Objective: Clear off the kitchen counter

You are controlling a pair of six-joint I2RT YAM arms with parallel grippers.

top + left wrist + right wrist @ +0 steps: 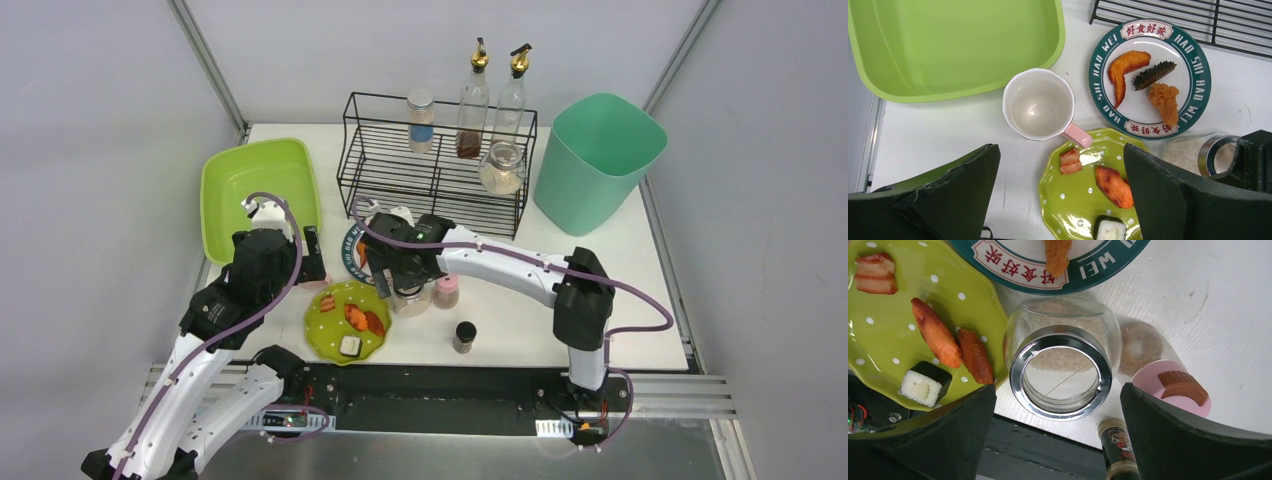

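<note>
The kitchen counter point(640, 270) is a white tabletop holding dishes and jars. My left gripper point(1060, 165) is open and hovers behind and to the left of a green dotted plate point(1083, 200) with food pieces, just short of a white mug point(1039, 103) with a pink handle. A teal-rimmed plate point(1198, 75) with fried food lies to the right. My right gripper point(1058, 390) is open above a round glass jar point(1061, 371) with a chrome lid; the jar stands free between the spread fingers. In the top view the right gripper point(405, 285) covers that jar.
A lime-green tub point(258, 185) sits back left, a black wire rack point(435, 160) with jars and bottles at the back, and a teal bin point(598, 160) back right. A pink-lidded jar point(1178, 390) and a dark spice bottle point(1118, 447) stand beside the glass jar.
</note>
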